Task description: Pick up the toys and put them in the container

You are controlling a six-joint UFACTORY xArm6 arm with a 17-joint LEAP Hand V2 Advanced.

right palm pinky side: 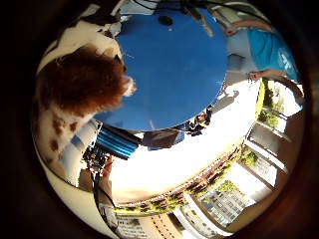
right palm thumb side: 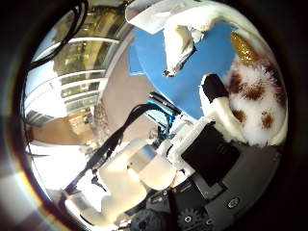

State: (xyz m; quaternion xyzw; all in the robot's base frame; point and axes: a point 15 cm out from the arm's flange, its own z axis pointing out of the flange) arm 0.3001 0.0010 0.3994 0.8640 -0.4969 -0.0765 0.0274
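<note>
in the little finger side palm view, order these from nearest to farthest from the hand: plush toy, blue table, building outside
1. plush toy: fills the side of the view, right against the palm, with the right hand against its fur.
2. blue table: behind the toy.
3. building: far off, outside, past the table's edge.

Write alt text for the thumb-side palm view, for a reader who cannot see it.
A white plush toy with brown spots sits close against the palm, with the hand's white and black fingers curled against it. Behind it lies a round blue table; the white arm runs back from the hand.
</note>
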